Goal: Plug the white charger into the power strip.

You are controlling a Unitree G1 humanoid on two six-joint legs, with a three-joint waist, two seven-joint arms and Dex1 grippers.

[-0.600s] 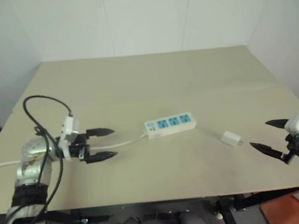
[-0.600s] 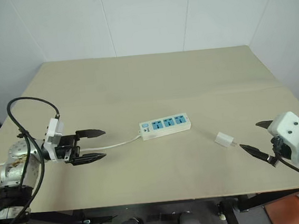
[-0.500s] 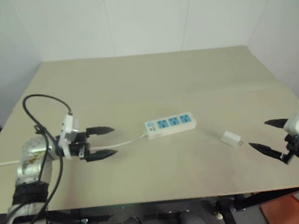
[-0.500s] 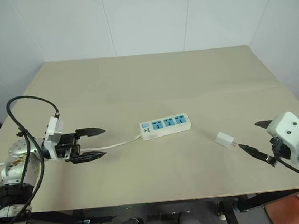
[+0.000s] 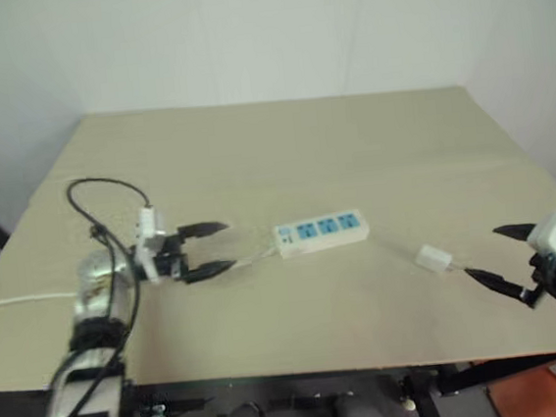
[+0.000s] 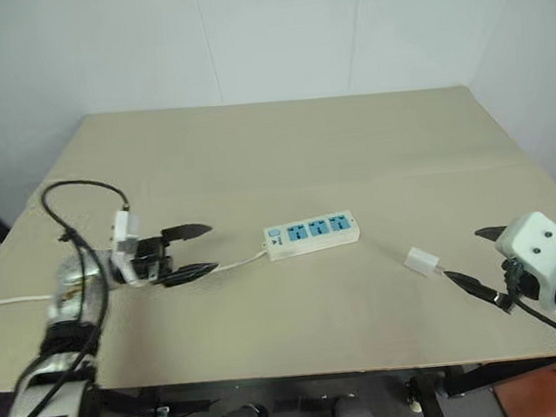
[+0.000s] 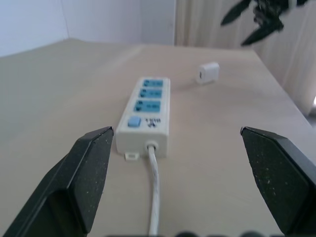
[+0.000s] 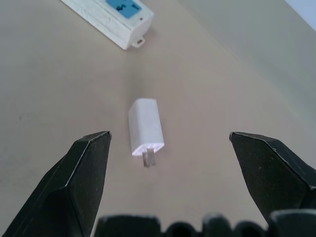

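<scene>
White charger (image 8: 145, 127) lies flat on the tan desk (image 6: 283, 159), prongs toward the wide-open, empty right tool (image 6: 472, 261). It looks light, rigid and smooth; grip its flat sides. Left tool (image 6: 192, 252), open and empty, faces the power strip (image 6: 312, 235).

white charger (image 6: 422, 261) — beside right gripper (image 6: 478, 265)

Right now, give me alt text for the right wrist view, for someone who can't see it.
The white charger lies flat on the tan table, prongs toward the camera, ahead of the open right tool's two black fingers, nearer the left one, and untouched. One end of the power strip lies beyond it.
</scene>
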